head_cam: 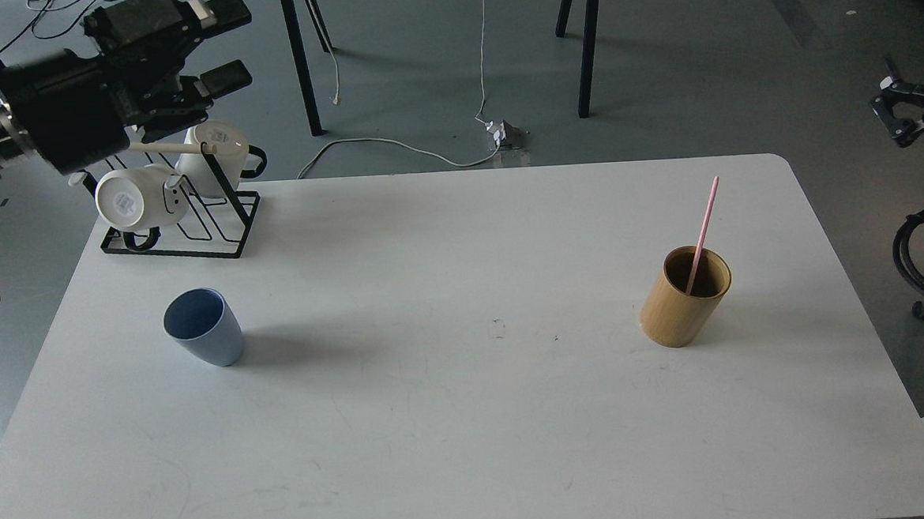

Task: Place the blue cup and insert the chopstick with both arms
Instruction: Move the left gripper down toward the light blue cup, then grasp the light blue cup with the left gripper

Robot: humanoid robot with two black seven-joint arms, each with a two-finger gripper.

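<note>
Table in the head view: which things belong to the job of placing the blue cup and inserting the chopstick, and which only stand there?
For the job:
- blue cup, upright, left side of the table
- chopstick, leaning in the bamboo holder
- left claw, open, raised above the rack

Only standing there:
- mug rack, far left corner
- two white mugs on it

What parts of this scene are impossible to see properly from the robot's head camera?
- Right pincer: small and dark at the right edge of the head view; open or shut cannot be told.
- Pink chopstick: its lower end is hidden inside the bamboo cylinder.
- Mug rack: its top is covered by the left pincer.
- Blue cup: its bottom inside is too shaded to see.
</note>
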